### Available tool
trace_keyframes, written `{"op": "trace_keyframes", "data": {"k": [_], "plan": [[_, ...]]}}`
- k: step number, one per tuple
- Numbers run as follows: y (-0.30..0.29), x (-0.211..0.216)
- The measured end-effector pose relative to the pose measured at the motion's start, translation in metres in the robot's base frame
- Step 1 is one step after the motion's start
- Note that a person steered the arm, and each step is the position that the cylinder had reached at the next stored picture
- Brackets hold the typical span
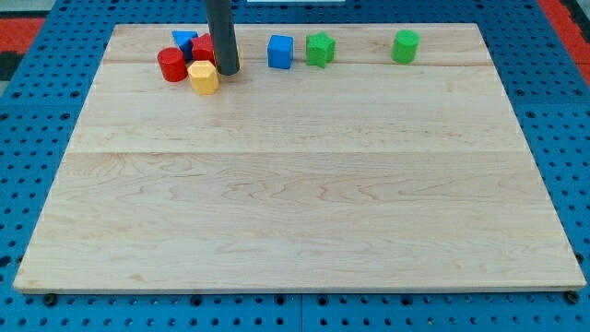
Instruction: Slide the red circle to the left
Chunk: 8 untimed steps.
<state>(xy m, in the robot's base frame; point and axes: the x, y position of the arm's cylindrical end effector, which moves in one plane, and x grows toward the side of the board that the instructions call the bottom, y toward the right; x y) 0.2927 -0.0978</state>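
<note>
Your red circle (pixel 171 65) sits far left on the tabletop (pixel 295 184), touching a yellow block (pixel 204 77). My tip (pixel 228 70), grasping nothing, stands right of them. Probably light, rigid; push its right side.

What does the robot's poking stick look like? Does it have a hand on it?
No hand at all. It is just a straight, smooth rod, dark grey all over, round like a thick pipe. It comes in from the view's top edge, so the arm above it does not show. My tip is a plain blunt end with no claws, cables or markings to be seen.
</note>
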Motion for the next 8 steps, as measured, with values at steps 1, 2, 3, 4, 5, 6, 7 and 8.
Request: {"op": "trace_keyframes", "data": {"k": [1, 2, 3, 4, 5, 6, 7, 8], "plan": [[0.0, -0.001], [0.0, -0.005], [0.002, -0.011], [0.002, -0.011], [0.003, 0.003], [-0.014, 0.016], [-0.038, 0.016], [-0.041, 0.014]]}}
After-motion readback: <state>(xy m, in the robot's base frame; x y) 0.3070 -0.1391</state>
